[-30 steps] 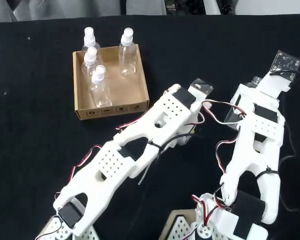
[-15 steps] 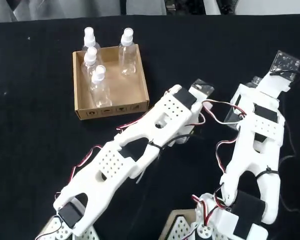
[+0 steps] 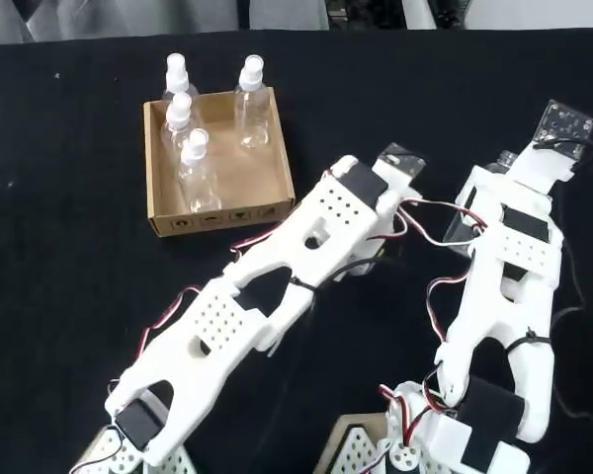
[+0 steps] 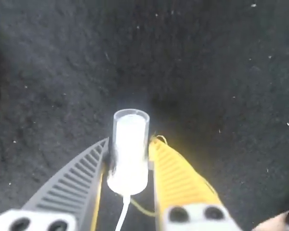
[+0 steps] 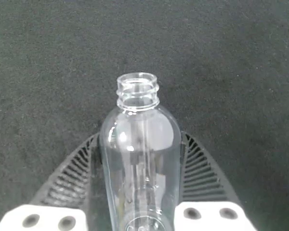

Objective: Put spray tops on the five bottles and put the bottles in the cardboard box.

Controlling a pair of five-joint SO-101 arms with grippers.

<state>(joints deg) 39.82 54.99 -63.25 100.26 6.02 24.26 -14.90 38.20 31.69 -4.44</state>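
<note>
The cardboard box [image 3: 275, 188] stands at the back left of the black table. Several clear bottles with white spray tops stand upright in it, one of them [image 3: 251, 103] at its back right. My left gripper [image 4: 130, 142] is shut on a white spray top [image 4: 129, 159] with a clear cap, and the thin dip tube trails back between the fingers. My right gripper [image 5: 139, 138] is shut on a clear bottle [image 5: 138, 159] whose threaded neck is open and bare. From above, the left arm [image 3: 316, 232] stretches toward the table's middle, close beside the right arm [image 3: 504, 257].
Black cloth [image 3: 69, 247] covers the table, with open room left of and in front of the box. Red, black and white cables [image 3: 430, 212] hang between the two arms. Both arm bases crowd the near edge [image 3: 405, 444].
The left arm's wrist has shifted a little toward the back of the table, carrying the spray top. The right arm and the box have not moved.
</note>
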